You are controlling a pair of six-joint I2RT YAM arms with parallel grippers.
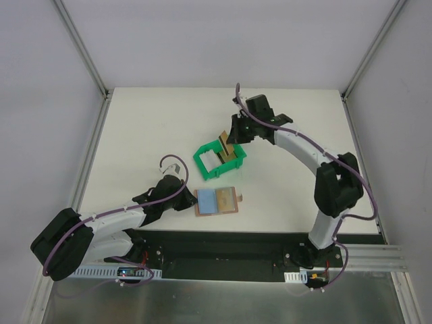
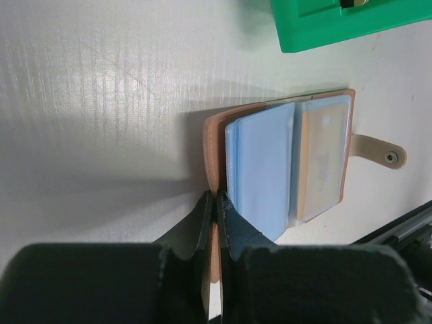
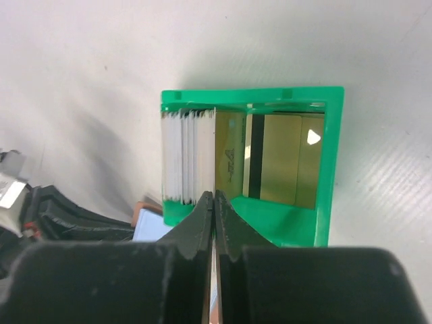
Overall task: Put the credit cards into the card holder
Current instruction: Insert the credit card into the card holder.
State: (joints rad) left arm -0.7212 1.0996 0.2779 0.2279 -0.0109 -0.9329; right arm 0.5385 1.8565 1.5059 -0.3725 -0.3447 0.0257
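The card holder (image 1: pixel 217 201) lies open on the table, tan leather with blue-grey pockets and a snap tab at the right. It also shows in the left wrist view (image 2: pixel 283 162). My left gripper (image 1: pixel 190 201) is shut on its left leather cover (image 2: pixel 214 201). The green bin (image 1: pixel 219 160) stands behind it and holds a stack of white-grey cards (image 3: pixel 181 155) and gold-olive cards (image 3: pixel 278 158). My right gripper (image 1: pixel 234 143) is over the bin, shut on a thin card seen edge-on (image 3: pixel 214 152) between the white stack and the gold cards. No blue card shows.
A corner of the green bin (image 2: pixel 337 23) is just beyond the card holder in the left wrist view. Metal frame posts (image 1: pixel 84 47) and side rails border the white table (image 1: pixel 148 128). A black rail (image 1: pixel 223 243) runs along the near edge.
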